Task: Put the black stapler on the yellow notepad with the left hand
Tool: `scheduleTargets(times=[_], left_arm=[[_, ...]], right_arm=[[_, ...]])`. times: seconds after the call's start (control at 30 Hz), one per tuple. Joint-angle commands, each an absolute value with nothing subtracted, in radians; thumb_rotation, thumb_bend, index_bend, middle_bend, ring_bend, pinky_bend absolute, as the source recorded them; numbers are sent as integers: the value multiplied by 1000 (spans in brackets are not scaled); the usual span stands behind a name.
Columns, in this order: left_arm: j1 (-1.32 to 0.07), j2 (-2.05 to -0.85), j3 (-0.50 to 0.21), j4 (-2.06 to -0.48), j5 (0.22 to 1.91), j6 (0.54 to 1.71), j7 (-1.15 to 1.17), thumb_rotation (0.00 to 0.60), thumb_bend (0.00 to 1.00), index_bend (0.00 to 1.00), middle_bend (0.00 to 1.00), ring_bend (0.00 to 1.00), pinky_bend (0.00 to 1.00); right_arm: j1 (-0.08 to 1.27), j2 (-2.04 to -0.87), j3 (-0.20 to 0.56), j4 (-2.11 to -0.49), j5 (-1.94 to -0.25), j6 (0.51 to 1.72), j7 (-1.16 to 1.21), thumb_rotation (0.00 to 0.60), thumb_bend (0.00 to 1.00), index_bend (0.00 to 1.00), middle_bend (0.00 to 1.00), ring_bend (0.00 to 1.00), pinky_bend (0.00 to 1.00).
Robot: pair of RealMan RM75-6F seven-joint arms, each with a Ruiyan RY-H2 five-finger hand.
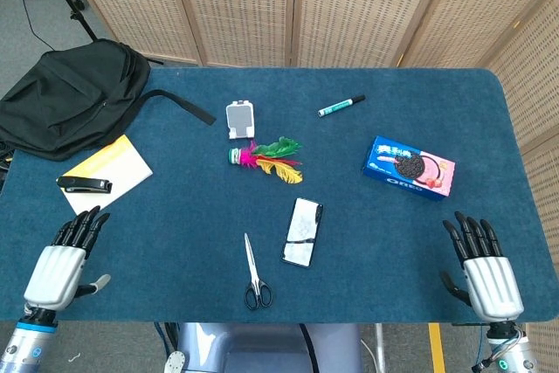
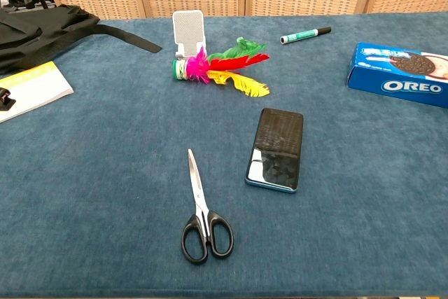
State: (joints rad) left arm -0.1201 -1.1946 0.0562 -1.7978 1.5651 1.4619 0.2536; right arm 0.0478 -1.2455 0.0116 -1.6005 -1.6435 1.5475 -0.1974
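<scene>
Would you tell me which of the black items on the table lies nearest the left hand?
The stapler, lying on the notepad just beyond the left hand; scissors and phone lie further right.

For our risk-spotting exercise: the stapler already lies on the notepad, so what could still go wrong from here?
1. The black stapler sits at the yellow notepad's near-left edge; a nudge might push it off.
2. The left hand, open, hovers just in front of the notepad, so lifting forward could clip it.
3. The backpack overlaps the pad's far edge; moving it could drag the pad.

A black backpack (image 1: pixel 74 98) fills the upper left, a feathered shuttlecock (image 1: pixel 265 155) lies mid-frame above a phone (image 1: pixel 303 231) and scissors (image 1: pixel 254 273), with an Oreo box (image 1: pixel 410 166) at right.
</scene>
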Motion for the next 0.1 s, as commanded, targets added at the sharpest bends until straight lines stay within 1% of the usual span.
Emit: scheduleTargets(times=[0.03,0.1], left_arm=[[-117,-1199,52,-1793,1563,1465,260,600,135,0,0,0,141],[-116,-1202,51,-1792,1562,1463,259,600,130,0,0,0,132]], right_arm=[[50,-1249,11,-1598,-1642,1544,-201,600,315,67,0,0,0],[51,-1251,10,-1597,-1642,1540,-202,600,316,67,0,0,0]])
